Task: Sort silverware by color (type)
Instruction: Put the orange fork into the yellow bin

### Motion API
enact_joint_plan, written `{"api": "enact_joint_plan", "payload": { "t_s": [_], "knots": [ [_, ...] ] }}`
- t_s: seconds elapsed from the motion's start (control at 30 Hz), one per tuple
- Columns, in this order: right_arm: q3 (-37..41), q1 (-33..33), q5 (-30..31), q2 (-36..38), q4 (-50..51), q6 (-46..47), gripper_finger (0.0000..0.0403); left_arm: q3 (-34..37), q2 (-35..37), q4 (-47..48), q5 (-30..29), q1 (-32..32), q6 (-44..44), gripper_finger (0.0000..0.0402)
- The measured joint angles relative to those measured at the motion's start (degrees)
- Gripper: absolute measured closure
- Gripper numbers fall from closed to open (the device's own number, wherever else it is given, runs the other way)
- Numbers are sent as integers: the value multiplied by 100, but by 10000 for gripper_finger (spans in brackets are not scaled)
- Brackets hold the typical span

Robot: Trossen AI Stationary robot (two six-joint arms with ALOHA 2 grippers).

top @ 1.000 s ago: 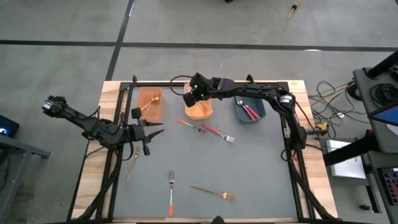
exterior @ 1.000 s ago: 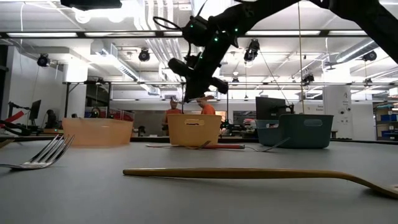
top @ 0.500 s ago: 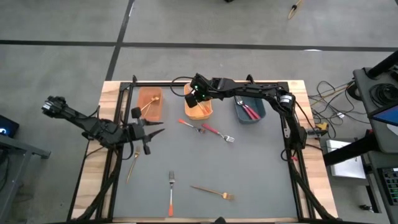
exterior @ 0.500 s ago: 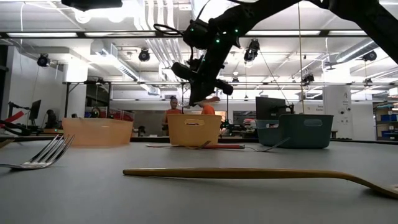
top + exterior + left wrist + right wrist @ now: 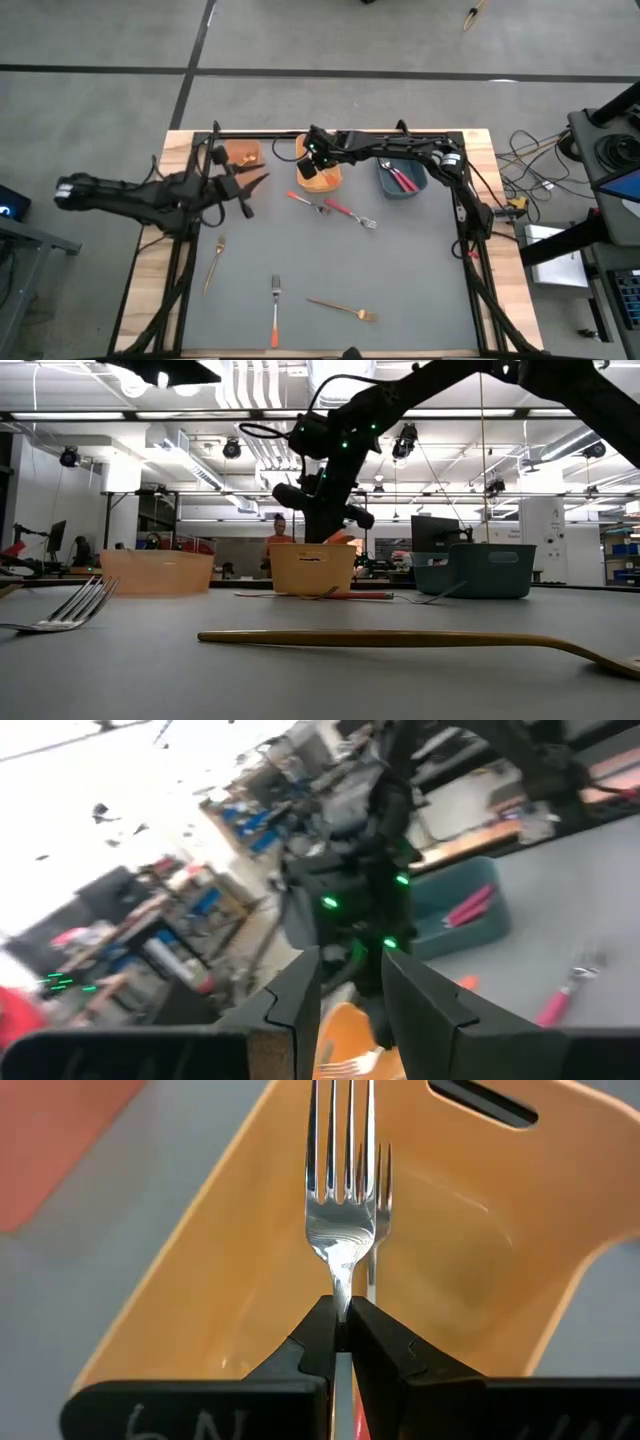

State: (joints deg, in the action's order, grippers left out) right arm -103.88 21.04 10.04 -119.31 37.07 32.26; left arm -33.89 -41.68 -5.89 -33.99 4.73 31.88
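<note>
My right gripper (image 5: 313,158) hangs over the orange bin (image 5: 324,181) at the table's far middle, shut on a silver-tined fork (image 5: 340,1190) with an orange handle. A second fork's tines (image 5: 379,1175) show inside the bin. My left gripper (image 5: 256,185) stands open in the air at the far left, pointing level toward the bins, with nothing between its fingers. A pale orange bin (image 5: 240,158) holds a gold fork. A blue-grey bin (image 5: 402,178) holds red-pink-handled forks. Loose silverware lies flat on the grey mat. My right gripper pinches the fork's neck (image 5: 341,1292), just behind the tines, between its two fingertips. The fingers slant down from the table's right and run along the fork. The tines point ahead and down into the orange bin, and the fork is lifted clear.
On the mat lie an orange-handled and a red-pink-handled fork (image 5: 338,207) near the bins, a gold fork (image 5: 213,262) at the left, an orange-handled fork (image 5: 275,312) and another gold fork (image 5: 343,309) near the front edge. The mat's near right corner is bare.
My left arm has swung toward the table's far edge, carrying its open gripper up beside the pale orange bin and rolling it a little. My right gripper has sunk toward the orange bin with the fork, tipping further down.
</note>
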Motion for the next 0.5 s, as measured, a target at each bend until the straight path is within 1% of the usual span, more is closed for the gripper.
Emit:
{"api": "enact_joint_plan", "payload": {
  "t_s": [0.1, 0.2, 0.37, 0.43, 0.5],
  "knots": [
    [0, 0, 3, -4, -7, -38, 385, 214, -20, -8, 890, -564, -153, 310],
    [0, 30, 2, -6, -1, -40, 385, 421, -38, -57, 1504, -1105, -249, 310],
    [0, 65, 0, -6, 14, -34, 385, 649, -38, -658, 2146, -1753, -439, 310],
    [0, 76, -1, -6, 16, -33, 385, 698, -41, -710, 2380, -1932, -514, 310],
    [0, 74, -4, -6, 12, -32, 385, 704, -47, -705, 2453, -2031, -583, 310]
  ]
}}
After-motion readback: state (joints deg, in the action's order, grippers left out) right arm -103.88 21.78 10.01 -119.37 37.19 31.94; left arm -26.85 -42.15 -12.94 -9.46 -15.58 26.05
